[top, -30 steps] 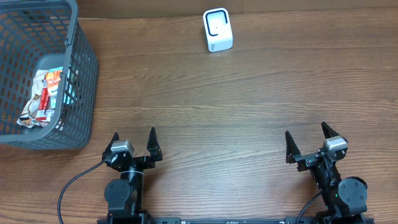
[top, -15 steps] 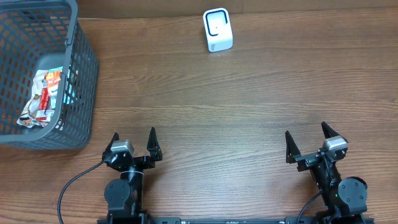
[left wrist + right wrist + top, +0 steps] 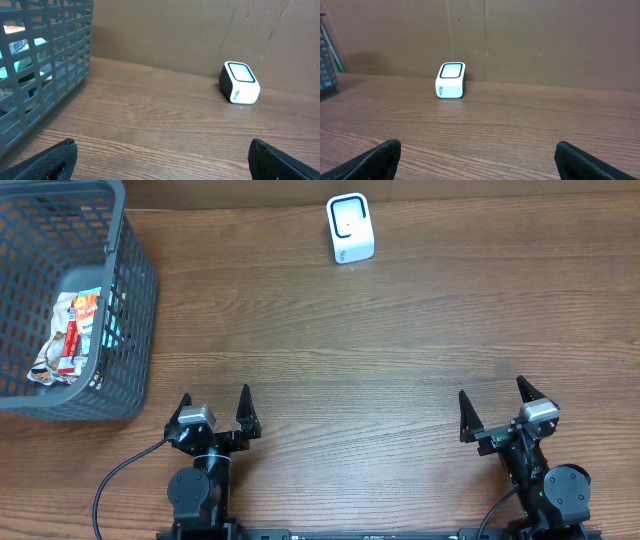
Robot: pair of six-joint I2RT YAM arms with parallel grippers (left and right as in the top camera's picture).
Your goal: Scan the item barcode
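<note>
A small white barcode scanner (image 3: 350, 228) with a dark window stands at the far middle of the wooden table; it also shows in the left wrist view (image 3: 239, 83) and the right wrist view (image 3: 451, 80). Red-and-white snack packets (image 3: 70, 335) lie inside the grey plastic basket (image 3: 130, 330) at the far left. My left gripper (image 3: 214, 408) rests open at the near left edge with nothing between its fingers (image 3: 47, 162). At the near right, my right gripper (image 3: 495, 401) is open too, fingers (image 3: 372, 160) wide apart and empty. Both are far from the scanner, but the left one is close to the basket.
A brown cardboard wall (image 3: 520, 35) closes off the table's far side behind the scanner. The basket's wall (image 3: 45, 65) fills the left of the left wrist view. A black cable (image 3: 115, 480) loops beside the left arm's base.
</note>
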